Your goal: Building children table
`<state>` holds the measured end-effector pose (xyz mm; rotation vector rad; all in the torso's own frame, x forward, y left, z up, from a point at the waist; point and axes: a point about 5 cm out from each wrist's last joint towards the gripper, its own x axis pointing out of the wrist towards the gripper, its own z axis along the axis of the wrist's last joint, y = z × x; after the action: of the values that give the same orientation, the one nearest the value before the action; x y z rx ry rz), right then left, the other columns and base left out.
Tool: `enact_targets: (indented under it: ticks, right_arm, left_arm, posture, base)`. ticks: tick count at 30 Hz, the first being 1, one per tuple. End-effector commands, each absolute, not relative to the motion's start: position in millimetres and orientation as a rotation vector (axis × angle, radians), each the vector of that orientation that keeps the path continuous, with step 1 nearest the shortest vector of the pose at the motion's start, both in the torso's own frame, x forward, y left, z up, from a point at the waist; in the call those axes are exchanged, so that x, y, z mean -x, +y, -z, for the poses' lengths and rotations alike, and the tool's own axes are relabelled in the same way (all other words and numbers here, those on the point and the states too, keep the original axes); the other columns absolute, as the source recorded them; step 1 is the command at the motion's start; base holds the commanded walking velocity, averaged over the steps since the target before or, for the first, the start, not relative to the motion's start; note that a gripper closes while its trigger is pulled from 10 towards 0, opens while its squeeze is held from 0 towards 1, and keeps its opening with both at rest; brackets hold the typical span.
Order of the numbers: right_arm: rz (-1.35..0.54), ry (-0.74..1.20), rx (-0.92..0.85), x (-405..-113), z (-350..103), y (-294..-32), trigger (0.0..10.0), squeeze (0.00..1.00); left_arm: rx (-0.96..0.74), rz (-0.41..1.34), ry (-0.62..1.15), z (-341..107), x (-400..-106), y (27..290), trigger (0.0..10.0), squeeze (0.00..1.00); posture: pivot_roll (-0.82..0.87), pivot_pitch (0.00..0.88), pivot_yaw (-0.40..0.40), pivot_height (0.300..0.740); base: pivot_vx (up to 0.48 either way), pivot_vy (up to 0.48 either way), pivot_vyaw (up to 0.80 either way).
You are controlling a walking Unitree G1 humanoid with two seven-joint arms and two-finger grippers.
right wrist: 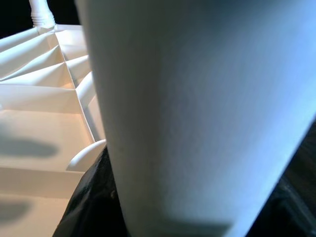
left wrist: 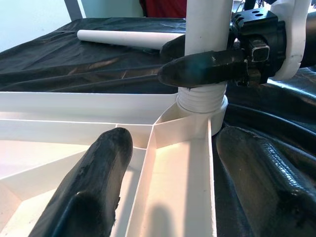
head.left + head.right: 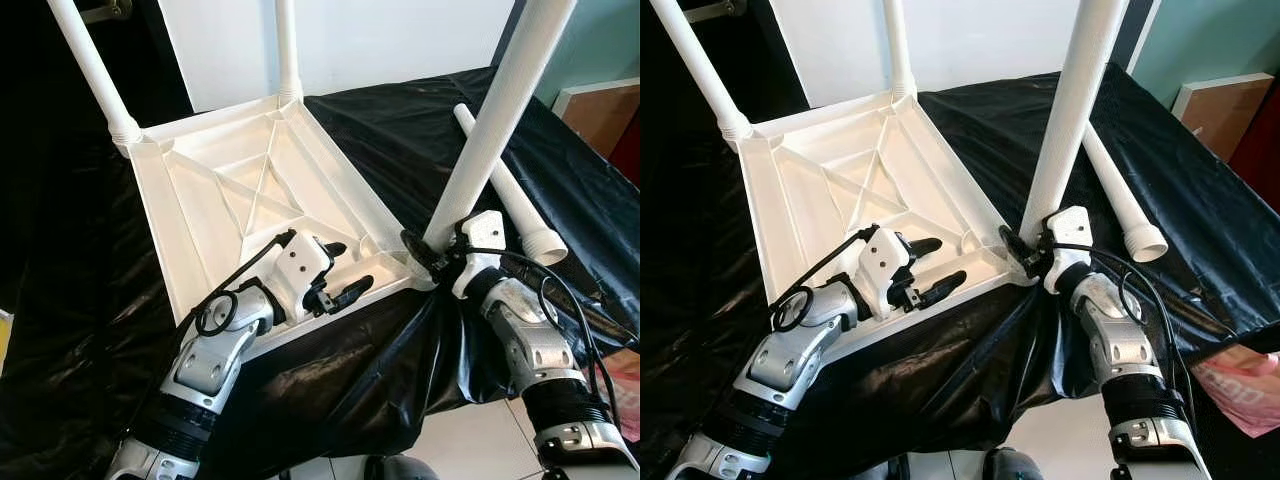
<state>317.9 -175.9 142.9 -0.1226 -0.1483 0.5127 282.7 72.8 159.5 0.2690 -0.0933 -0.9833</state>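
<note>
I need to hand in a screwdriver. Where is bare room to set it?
Bare black sheet between the tabletop and loose leg. Crowded: near corner, where the right gripper clamps the leg, left gripper beside.

Both silver arms reach forward, elbows bent. The left gripper (image 3: 345,272) has its jaws spread apart, fingers pointing rightward. The right gripper (image 3: 420,250) has its jaws clamped tight, wrist angled up-left.
</note>
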Motion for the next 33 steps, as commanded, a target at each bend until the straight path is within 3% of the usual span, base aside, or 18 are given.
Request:
enact_targets:
  ticks: [1,7,8,17,26,33]
  right_arm:
    - [-0.513,-0.106,0.118,-314.9,-131.7,-179.3,0.0,0.0]
    - [-0.477,-0.084,0.087,-312.2,-122.9,-183.0,0.0,0.0]
    - [-0.425,-0.063,0.067,-310.6,-117.0,-183.5,10.0,0.0]
    - [-0.293,-0.038,0.036,-307.8,-114.1,-176.2,10.0,0.0]
    - [0.085,0.003,-0.034,-299.4,-108.7,-153.1,10.0,0.0]
    - [0.198,0.016,-0.056,-294.9,-106.4,-145.8,10.0,0.0]
  left_arm:
    - [-0.271,0.991,-0.087,-159.4,-280.6,73.1,10.0,0.0]
    - [-0.266,0.997,-0.085,-159.8,-280.7,72.4,10.0,0.0]
    - [-0.265,1.0,-0.081,-159.1,-280.5,72.2,10.0,0.0]
    - [-0.256,1.016,-0.08,-160.6,-277.0,70.6,10.0,0.0]
    - [-0.252,1.016,-0.069,-158.1,-274.8,71.1,10.0,0.0]
    - [-0.258,1.015,-0.073,-160.2,-277.7,71.6,10.0,0.0]
  posture:
    - [0.01,0.095,-0.003,0.74]
    - [0.0,0.101,0.0,0.74]
    - [0.0,0.109,0.003,0.74]
    - [-0.01,0.124,0.005,0.74]
    - [0.0,0.119,0.002,0.74]
    - [0.0,0.107,-0.004,0.74]
  base:
    - [0.0,0.0,0.0]
    - [0.0,0.0,0.0]
    - [0.0,0.0,0.0]
    - [0.0,0.0,0.0]
    - [0.0,0.0,0.0]
    - [0.0,0.0,0.0]
